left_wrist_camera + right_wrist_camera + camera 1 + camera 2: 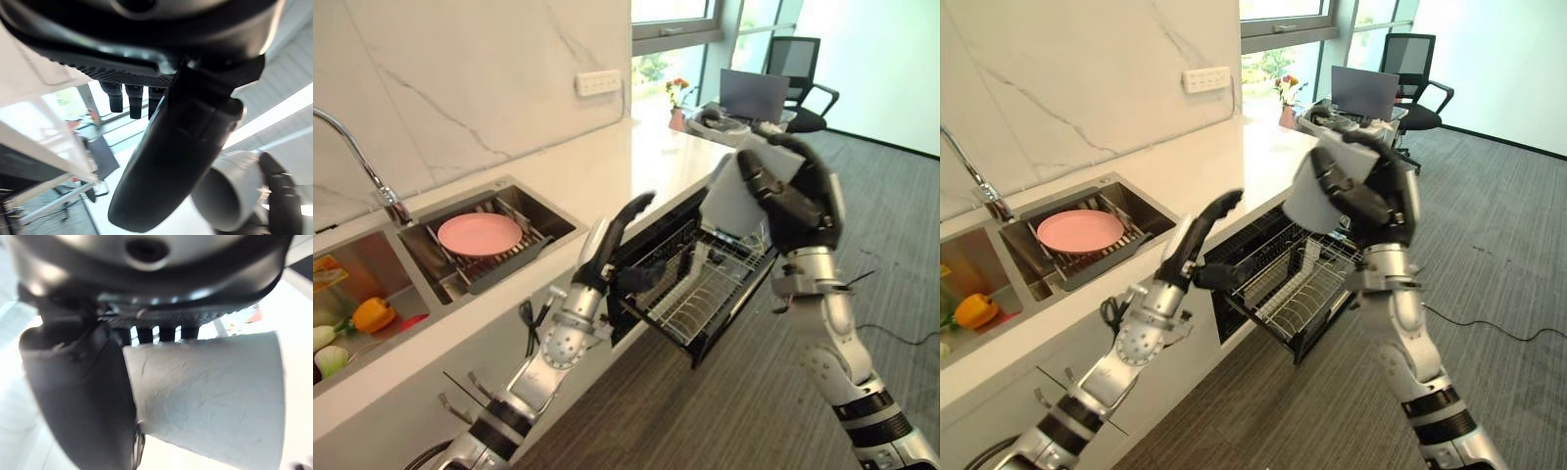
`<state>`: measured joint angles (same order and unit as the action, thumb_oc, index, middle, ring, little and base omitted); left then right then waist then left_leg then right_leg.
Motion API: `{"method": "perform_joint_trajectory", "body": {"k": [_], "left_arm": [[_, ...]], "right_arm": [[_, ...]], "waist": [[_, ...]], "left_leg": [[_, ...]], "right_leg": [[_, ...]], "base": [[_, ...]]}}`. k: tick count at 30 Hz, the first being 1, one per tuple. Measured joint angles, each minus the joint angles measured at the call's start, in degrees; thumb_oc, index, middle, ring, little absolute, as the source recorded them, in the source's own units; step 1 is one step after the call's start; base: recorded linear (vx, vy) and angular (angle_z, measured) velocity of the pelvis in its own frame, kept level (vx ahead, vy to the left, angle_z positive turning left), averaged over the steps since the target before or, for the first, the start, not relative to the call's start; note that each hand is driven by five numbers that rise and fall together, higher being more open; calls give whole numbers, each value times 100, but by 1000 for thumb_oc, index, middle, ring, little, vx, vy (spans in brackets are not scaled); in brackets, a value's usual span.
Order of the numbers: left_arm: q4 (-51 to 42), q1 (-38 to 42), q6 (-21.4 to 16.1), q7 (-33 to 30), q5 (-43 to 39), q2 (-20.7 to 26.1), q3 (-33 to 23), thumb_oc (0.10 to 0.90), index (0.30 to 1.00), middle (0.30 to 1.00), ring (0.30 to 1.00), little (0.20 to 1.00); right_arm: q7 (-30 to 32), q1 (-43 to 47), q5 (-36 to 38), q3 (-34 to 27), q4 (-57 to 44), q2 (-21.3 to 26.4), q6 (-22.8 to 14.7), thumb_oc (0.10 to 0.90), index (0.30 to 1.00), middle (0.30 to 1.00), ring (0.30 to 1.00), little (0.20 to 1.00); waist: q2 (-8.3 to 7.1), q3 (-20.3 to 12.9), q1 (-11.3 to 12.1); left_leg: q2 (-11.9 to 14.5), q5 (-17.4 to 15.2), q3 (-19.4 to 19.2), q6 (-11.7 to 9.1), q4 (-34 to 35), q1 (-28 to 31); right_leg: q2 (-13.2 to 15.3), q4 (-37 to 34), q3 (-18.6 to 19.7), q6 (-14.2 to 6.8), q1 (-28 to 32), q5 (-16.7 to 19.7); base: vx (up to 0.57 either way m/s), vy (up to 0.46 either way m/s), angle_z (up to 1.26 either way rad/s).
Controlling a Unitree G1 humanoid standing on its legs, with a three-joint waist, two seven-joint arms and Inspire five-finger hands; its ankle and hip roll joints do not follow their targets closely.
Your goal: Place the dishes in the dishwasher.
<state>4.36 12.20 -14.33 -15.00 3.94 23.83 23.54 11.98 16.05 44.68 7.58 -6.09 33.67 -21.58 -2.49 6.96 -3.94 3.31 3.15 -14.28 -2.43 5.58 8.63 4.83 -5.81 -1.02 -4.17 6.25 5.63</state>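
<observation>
White stone counter (pixel 607 166): running along the marble wall, carrying a steel sink (pixel 553 227) set into it.

Pulled-out dishwasher drawer with a wire rack (pixel 705 294): standing open below the counter edge, projecting over the grey carpet. Its upper side is lying open to approach from above; the counter lip is overhanging the rack's back part, and the rack wires and drawer front are forming the hard edges to clear. The floor beyond the drawer is giving free room on the robot's right.

Round pink plate (pixel 480 233): lying flat on a dark rack inside the sink, well apart from the drawer, not yet loaded.

Pale grey, smooth-walled tapered cup (pixel 739 191): being held in the air above the wire rack, lying tilted on its side. It is probably light and stiff; the smooth wall looks likely to slip, and it may chip if dropped onto the wires. A hold round the mid wall, as now, seems soundest.

Dark right hand (pixel 798 201): curling its fingers and thumb round the cup, as the right wrist view confirms.

Dark left hand (pixel 617 235): hanging beside the drawer's near corner with fingers straight, grasping nothing.

Yellow pepper (pixel 374 313): lying in the neighbouring basin.
</observation>
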Motion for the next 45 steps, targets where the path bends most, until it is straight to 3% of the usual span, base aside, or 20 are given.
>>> {"method": "perform_joint_trajectory", "body": {"k": [3,7,10,12,13,15,16,19,21,24,25,26,31,35,39,45], "left_arm": [[33,-700,108,343,-136,410,-15,800,900,900,900,900],[292,-940,170,781,-340,507,227,800,900,900,900,900],[467,-1056,256,1042,-356,503,502,800,900,900,900,900],[670,-879,251,1078,-496,531,715,800,900,900,900,900],[725,-812,264,1115,-522,460,739,800,900,900,900,900],[1064,-319,172,1027,-672,477,922,800,900,900,900,900],[1064,-319,172,1027,-672,477,922,800,900,900,900,900],[1507,78,241,1005,-723,569,895,800,900,900,900,900],[1627,-265,318,998,-744,617,779,800,900,900,900,900],[1927,-727,373,908,-797,523,541,800,900,900,900,900],[2285,-783,290,869,-791,306,398,800,900,900,900,900],[2775,-768,336,696,-792,-47,178,800,900,900,900,900],[3152,-799,428,477,-776,-141,20,800,900,900,900,900],[3542,-568,440,338,-643,-147,-17,800,900,900,900,900],[3823,-386,440,241,-204,-155,-23,800,900,900,900,900],[4354,-272,461,240,-87,-228,-31,800,900,900,900,900]], "right_arm": [[-53,54,-881,-20,808,1115,458,400,300,300,300,300],[-129,342,-1317,279,1835,1129,832,400,300,300,300,300],[-302,882,-1564,1031,2908,1228,1264,400,300,300,300,300],[-359,1770,-1798,1831,3996,1180,1338,400,300,300,300,300],[-342,1984,-1820,1850,4170,1083,1472,400,300,300,300,300],[-313,3041,-1808,2149,5429,850,1372,400,300,300,300,300],[-313,3041,-1808,2149,5429,850,1372,400,300,300,300,300],[-271,4340,-2096,2302,6408,853,1605,400,300,300,300,300],[-245,4419,-2391,2261,6637,777,1547,400,300,300,300,300],[-72,4744,-2911,2204,6990,744,1454,400,300,300,300,300],[23,4811,-3162,2230,7162,745,1478,513,469,469,469,469],[118,4815,-3376,2139,7357,749,1501,800,900,900,900,900],[83,4775,-3506,2121,7489,612,1746,800,900,900,900,900],[39,4779,-3501,2122,7447,596,1787,800,900,900,900,900],[5,4828,-3320,2125,6864,729,1763,800,900,900,900,900],[-14,4802,-2830,2172,5071,1239,1717,800,900,900,900,900]], "waist": [[-143,-5,-9],[-245,-17,32],[-275,48,118],[-259,333,87],[-207,543,172],[-115,1092,258],[-115,1092,258],[131,1959,513],[218,2057,689],[282,2096,694],[338,2122,732],[404,2156,767],[644,2208,901],[650,2209,878],[562,2176,715],[324,2125,435]], "left_leg": [[16,2,2,-3,2,-24],[15,14,48,-5,5,-110],[14,103,101,6,-5,-306],[16,175,126,-10,-30,-521],[5,283,219,37,-55,-708],[48,326,301,29,-335,-1205],[48,326,301,29,-335,-1205],[88,528,406,-39,-352,-1735],[125,621,414,-99,-180,-1761],[134,694,472,-95,-41,-1769],[123,704,527,-84,-41,-1793],[104,709,574,-78,-41,-1831],[67,700,669,-90,-39,-1859],[67,688,687,-100,-35,-1692],[91,638,658,-122,-34,-1508],[148,608,517,-128,-35,-1368]], "right_leg": [[-10,-11,-4,0,-20,-2],[-8,-14,-46,-8,-45,-36],[-11,16,-99,29,-221,51],[-6,-12,-144,-18,-449,100],[-11,59,-228,56,-580,195],[-24,356,-276,40,-1083,214],[-24,356,-276,40,-1083,214],[-50,158,-375,139,-1459,459],[-100,14,-405,155,-1487,524],[-123,13,-485,194,-1530,497],[-113,12,-536,194,-1529,486],[-95,11,-588,207,-1541,478],[-63,16,-670,234,-1516,461],[-63,15,-684,230,-1338,455],[-82,9,-629,182,-1174,381],[-146,13,-469,180,-1126,392]], "base": [[0,0,0],[-61,-5,6],[-227,-15,8],[-405,-38,13],[-500,-53,16],[-223,-29,17],[-100,-13,23],[-52,-10,18],[-34,-3,4],[-61,-16,12],[-27,-11,22],[-9,-8,27],[17,-15,12],[7,-3,1],[17,-5,-4],[49,1,-16]]}}
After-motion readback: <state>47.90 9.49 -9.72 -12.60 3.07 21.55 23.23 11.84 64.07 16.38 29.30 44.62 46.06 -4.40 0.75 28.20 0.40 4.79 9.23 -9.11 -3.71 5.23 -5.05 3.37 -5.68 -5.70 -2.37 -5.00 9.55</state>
